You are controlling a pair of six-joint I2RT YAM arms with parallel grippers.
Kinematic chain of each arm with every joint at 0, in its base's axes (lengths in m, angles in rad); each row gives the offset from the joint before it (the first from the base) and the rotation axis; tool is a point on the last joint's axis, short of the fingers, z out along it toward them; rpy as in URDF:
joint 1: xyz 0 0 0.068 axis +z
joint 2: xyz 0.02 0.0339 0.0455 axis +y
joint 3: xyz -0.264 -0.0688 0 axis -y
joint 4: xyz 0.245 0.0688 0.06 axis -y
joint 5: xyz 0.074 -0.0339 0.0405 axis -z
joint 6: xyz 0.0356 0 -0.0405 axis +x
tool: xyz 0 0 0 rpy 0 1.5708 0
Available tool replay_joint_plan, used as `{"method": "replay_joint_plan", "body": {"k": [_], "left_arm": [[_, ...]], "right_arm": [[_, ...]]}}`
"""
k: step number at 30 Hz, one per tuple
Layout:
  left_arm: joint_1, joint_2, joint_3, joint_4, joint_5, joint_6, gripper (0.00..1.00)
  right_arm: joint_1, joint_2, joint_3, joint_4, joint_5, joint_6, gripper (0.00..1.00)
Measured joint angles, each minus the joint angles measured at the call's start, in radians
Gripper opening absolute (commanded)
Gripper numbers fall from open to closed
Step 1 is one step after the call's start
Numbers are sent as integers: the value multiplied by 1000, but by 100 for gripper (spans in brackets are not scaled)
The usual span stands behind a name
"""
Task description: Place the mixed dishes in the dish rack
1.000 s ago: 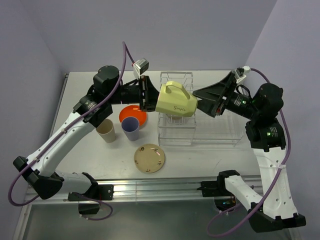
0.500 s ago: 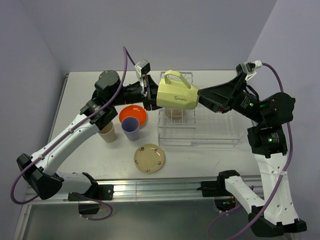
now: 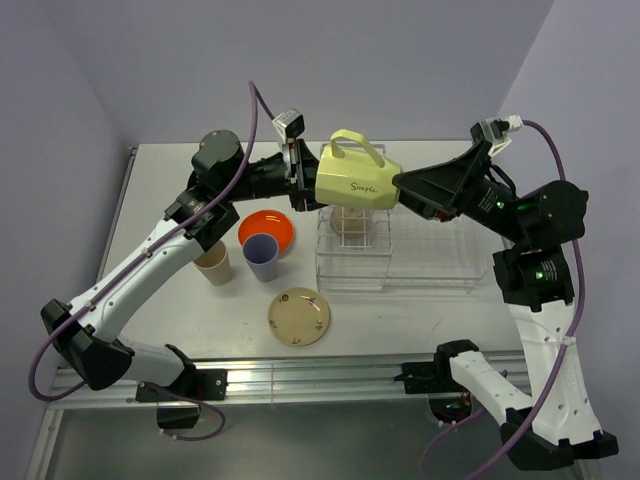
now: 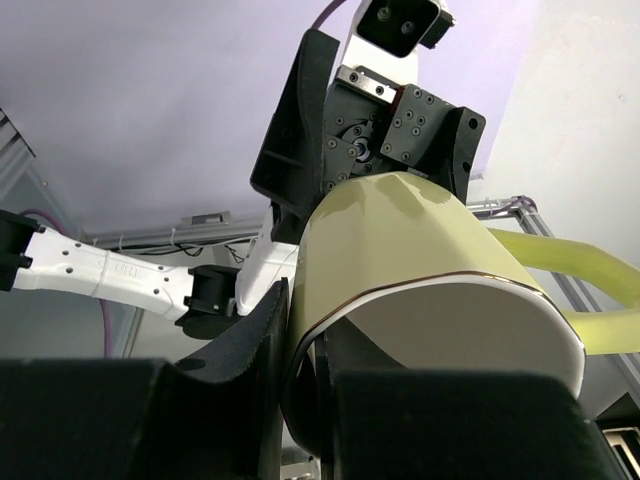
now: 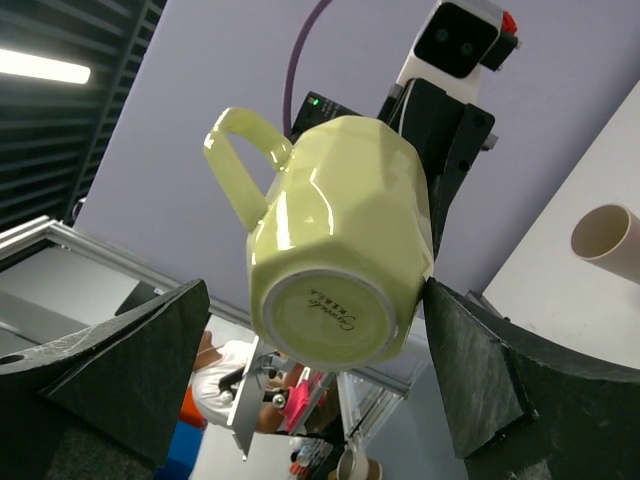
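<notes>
The pale yellow-green ceramic cup (image 3: 358,185) is glossy and faceted, with a looped handle and dark script on its wall. It hangs on its side in the air above the clear wire dish rack (image 3: 432,268), handle upward. The left gripper (image 3: 303,187) is clenched on the cup's rim, one black finger inside the mouth and one outside. The right gripper (image 3: 402,190) faces the cup's round base, its fingers spread wide on either side and not clamping it. Beside the rack on the white worktop (image 3: 420,312) sit the orange round plate (image 3: 267,228), lavender cup (image 3: 262,256), tan cup (image 3: 212,261) and cream-yellow saucer (image 3: 299,316).
</notes>
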Motion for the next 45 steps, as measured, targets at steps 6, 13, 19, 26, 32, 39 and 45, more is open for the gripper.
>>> {"method": "replay_joint_plan", "body": {"k": [6, 13, 19, 26, 32, 39, 45], "left_arm": [[7, 26, 44, -14, 3, 27, 0], [6, 44, 66, -50, 0, 66, 0], [6, 44, 59, -60, -10, 76, 0], [6, 42, 58, -52, -14, 85, 0], [11, 29, 42, -12, -18, 82, 0], [29, 29, 42, -19, -19, 83, 0], [34, 29, 84, -87, -18, 111, 0]], "right_arm": [[93, 46, 47, -74, 65, -61, 94], [153, 54, 50, -139, 140, -104, 93], [159, 58, 51, -159, 166, -105, 93], [159, 63, 50, -146, 172, -74, 91], [170, 79, 49, -99, 172, -36, 87], [201, 118, 85, -116, 196, -54, 69], [224, 138, 140, -182, 224, -95, 0]]}}
